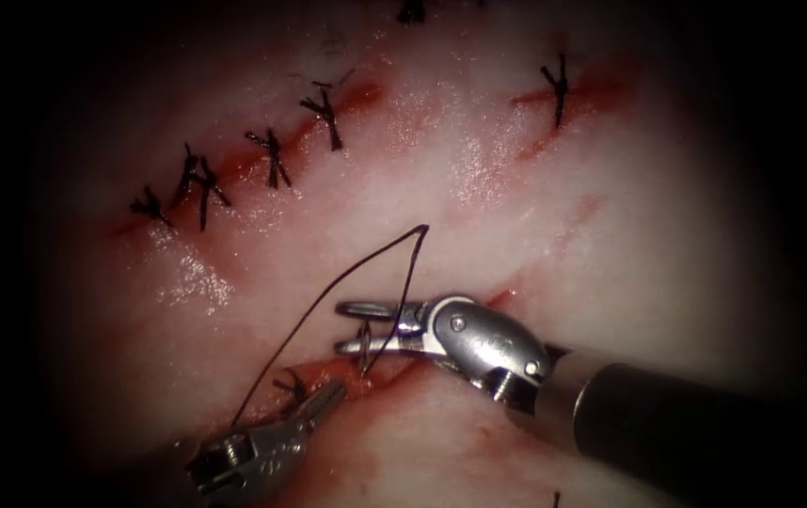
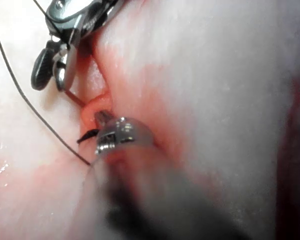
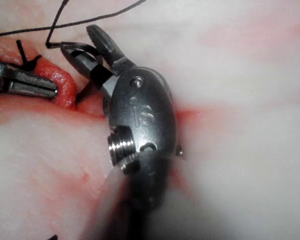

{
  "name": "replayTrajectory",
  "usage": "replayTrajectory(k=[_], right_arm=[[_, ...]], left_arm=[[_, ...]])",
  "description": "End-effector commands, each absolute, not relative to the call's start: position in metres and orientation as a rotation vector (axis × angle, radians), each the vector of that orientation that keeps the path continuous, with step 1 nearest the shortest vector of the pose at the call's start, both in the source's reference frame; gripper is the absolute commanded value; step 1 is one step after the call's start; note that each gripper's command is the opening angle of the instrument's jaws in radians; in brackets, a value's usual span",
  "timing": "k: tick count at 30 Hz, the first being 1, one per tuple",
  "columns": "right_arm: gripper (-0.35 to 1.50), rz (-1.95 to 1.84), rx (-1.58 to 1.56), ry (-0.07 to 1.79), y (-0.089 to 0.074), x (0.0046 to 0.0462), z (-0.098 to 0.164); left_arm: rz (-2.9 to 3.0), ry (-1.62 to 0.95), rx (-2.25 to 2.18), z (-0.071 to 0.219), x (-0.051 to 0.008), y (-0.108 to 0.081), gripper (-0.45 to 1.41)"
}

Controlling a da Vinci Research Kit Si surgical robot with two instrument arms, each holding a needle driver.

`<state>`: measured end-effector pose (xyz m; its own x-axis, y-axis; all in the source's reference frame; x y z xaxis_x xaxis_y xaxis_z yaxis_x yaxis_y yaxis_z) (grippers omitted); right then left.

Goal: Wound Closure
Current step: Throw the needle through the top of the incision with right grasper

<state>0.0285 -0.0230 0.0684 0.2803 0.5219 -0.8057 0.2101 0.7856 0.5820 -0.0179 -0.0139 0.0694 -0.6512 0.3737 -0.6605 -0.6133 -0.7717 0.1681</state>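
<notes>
My right tool point(image 1: 352, 326) has its jaws apart over the cut point(image 1: 394, 372), thread point(image 1: 347, 282) running between them. My left tool point(image 1: 324, 400) is closed at the cut's near-left end; the needle I cannot make out.

I have the right tool point(image 1: 355, 327) at the centre of the endoscope view, entering from the lower right, over the cut point(image 1: 394, 372) in the tissue point(image 1: 610, 245). My left tool point(image 1: 328, 393) sits at the lower left, its tip at the cut beside a knotted stitch point(image 1: 289, 384). The thread point(image 1: 328, 292) arcs above both, between the right tool's jaws. Finished stitches point(image 1: 272, 155) lie behind, upper left.
</notes>
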Motion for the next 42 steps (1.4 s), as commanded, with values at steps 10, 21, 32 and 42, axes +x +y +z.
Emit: replayTrajectory(k=[10,21,32,42], right_arm=[[-0.35,0.215,0.594,1.374,-0.0170,0.0315,0.0648],[-0.35,0.321,0.665,1.441,-0.0156,0.0312,0.0649],[-0.35,0.594,0.864,1.472,-0.0125,0.0311,0.0644],[-0.35,0.848,1.117,1.415,-0.0144,0.0318,0.0658]], left_arm=[[2.385,0.518,-0.836,0.0694,-0.0183,-0.0143,-0.37],[2.384,0.518,-0.835,0.0694,-0.0184,-0.0144,-0.37],[2.380,0.521,-0.832,0.0692,-0.0187,-0.0143,-0.33],[2.375,0.517,-0.833,0.0691,-0.0187,-0.0143,-0.35]])
